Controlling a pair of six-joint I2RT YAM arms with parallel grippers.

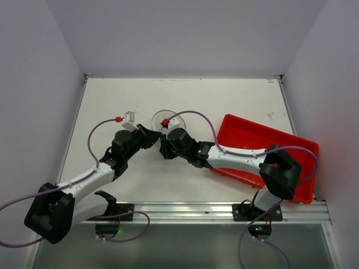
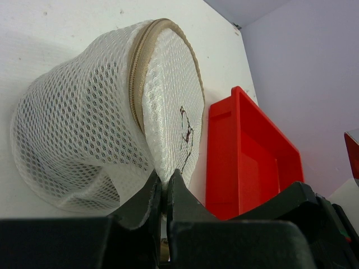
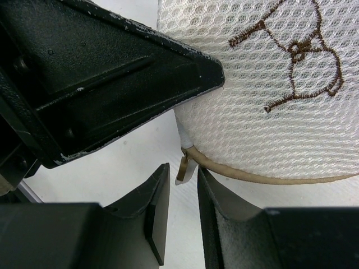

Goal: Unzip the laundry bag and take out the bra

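Left gripper (image 2: 164, 184) clenched on the near mesh edge of the laundry bag (image 2: 84, 112), mid-table left of the red tray (image 2: 247, 157), right gripper (image 3: 182, 180) parted around the zipper pull (image 3: 184, 166); looks light, soft and floppy, so best taken by that pull.

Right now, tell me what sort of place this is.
Probably a lab robot test cell: bare white walls box in a white table, a metal rail anchors the left arm and right arm, and a small round white mesh laundry bag and red plastic tray are the props.
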